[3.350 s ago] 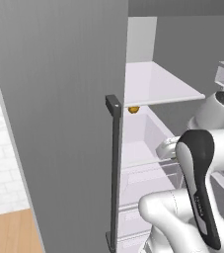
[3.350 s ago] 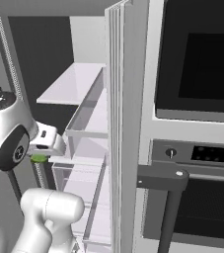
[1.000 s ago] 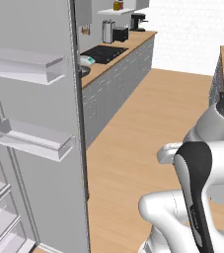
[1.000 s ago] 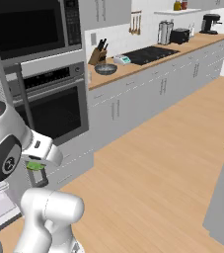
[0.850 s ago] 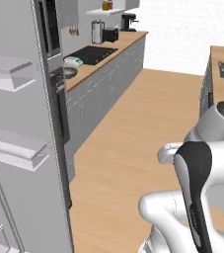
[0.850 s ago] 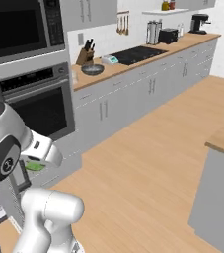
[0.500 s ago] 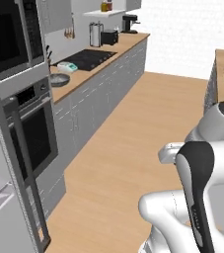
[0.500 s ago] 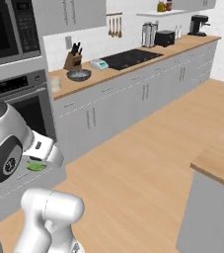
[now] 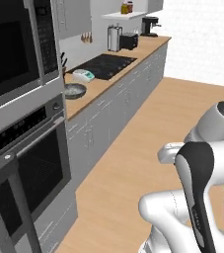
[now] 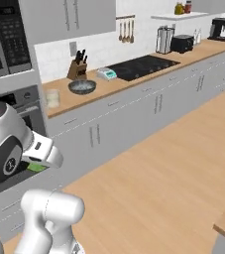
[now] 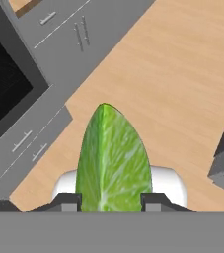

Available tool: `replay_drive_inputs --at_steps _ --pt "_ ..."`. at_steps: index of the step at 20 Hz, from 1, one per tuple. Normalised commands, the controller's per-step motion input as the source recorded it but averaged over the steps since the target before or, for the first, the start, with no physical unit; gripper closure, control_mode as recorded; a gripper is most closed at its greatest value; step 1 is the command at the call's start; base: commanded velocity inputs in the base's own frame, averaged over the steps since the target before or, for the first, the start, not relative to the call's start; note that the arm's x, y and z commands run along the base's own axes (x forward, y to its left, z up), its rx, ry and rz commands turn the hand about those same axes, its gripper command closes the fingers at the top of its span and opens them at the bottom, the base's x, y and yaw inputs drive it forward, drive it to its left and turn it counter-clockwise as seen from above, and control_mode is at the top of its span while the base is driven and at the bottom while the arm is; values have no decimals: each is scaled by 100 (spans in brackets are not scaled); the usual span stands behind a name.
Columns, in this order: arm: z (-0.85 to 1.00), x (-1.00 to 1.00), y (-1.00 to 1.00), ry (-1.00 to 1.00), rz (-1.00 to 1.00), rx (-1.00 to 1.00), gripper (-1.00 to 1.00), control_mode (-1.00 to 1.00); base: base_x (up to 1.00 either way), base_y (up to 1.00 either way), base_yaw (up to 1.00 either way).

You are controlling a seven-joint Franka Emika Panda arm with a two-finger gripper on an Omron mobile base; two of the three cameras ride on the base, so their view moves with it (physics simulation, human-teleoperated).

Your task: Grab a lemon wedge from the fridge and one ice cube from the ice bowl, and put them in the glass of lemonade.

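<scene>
A green-yellow lemon wedge (image 11: pixel 112 158) stands upright between my two dark fingertips (image 11: pixel 66 200), and my gripper (image 11: pixel 111 200) is shut on it. From the right base view the gripper (image 10: pixel 34 167) hangs low at the left in front of the oven, with a sliver of the green lemon wedge (image 10: pixel 36 167) showing under the hand. On the wooden counter stand the dark grey ice bowl (image 10: pixel 82 87) and, to its left, the glass of lemonade (image 10: pixel 52 98). The ice bowl (image 9: pixel 74 90) also sits on the counter in the left base view. An open grey fridge door (image 9: pixel 0 217) with a dark bar handle edges the lower left.
A black oven column (image 9: pixel 19 99) fills the left. Along the counter (image 10: pixel 134 79) are a knife block (image 10: pixel 77 70), a white scale (image 10: pixel 106 74), a black cooktop (image 10: pixel 141 67), a toaster (image 10: pixel 183 43) and a coffee machine (image 10: pixel 220 27). Wood floor (image 10: pixel 173 163) stretches ahead.
The whole picture has swung from the open fridge to the oven and counter, so the base has moved. The lemon wedge stays in my gripper throughout.
</scene>
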Motion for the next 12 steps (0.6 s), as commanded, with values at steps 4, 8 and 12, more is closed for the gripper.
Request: replay_drive_inputs --at_steps 4,8,12 --pt "0 0 0 0 0 0 100 100 100 2 16" --pt "0 0 0 0 0 0 100 100 100 0 21" --pt "0 0 0 0 0 0 100 100 100 -15 37"
